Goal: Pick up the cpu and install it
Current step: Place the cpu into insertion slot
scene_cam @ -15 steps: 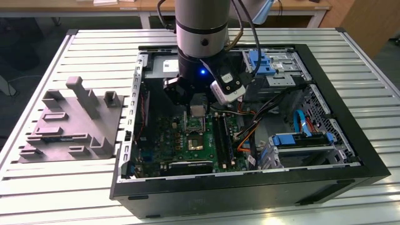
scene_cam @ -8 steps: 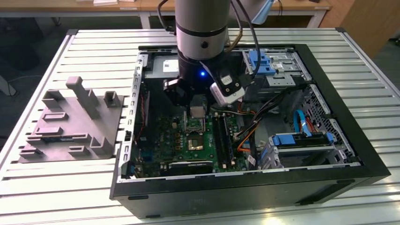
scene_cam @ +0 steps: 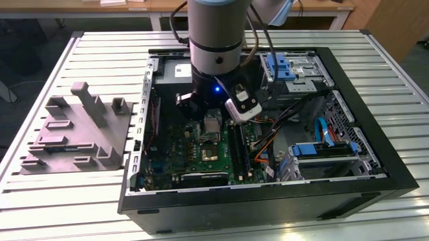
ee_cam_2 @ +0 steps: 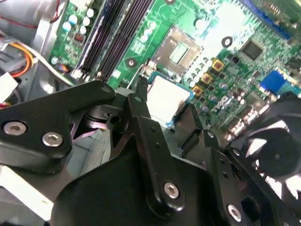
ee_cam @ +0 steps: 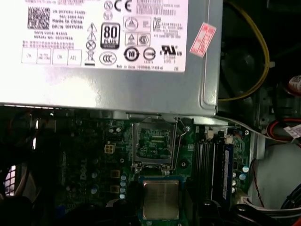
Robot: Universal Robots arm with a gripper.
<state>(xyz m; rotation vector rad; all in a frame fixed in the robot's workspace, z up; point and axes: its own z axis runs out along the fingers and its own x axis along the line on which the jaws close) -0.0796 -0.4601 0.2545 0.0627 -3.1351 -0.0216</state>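
Note:
The cpu (ee_cam_2: pixel 165 95), a small square chip with a pale silvery top, sits between my gripper's (ee_cam_2: pixel 164 102) black fingers, and the gripper is shut on it. It hangs a little above the green motherboard (ee_cam_2: pixel 235 28). The metal-framed socket (ee_cam_2: pixel 176 51) lies uncovered just beyond the chip. In the first wrist view the cpu (ee_cam: pixel 161 199) is close to the socket (ee_cam: pixel 154 143), with a small gap between them. In the exterior view the gripper (scene_cam: pixel 212 125) hovers inside the open computer case, with the cpu (scene_cam: pixel 212 122) above the socket (scene_cam: pixel 209 151).
A grey power-supply box (ee_cam: pixel 108 52) with a white label borders the socket. Memory slots (ee_cam_2: pixel 117 37) and loose cables (scene_cam: pixel 268 145) run beside it, and a black fan (ee_cam_2: pixel 277 155) stands close by. Blue drive cages (scene_cam: pixel 322 150) fill the case's side. A grey tray (scene_cam: pixel 74 135) lies outside the case.

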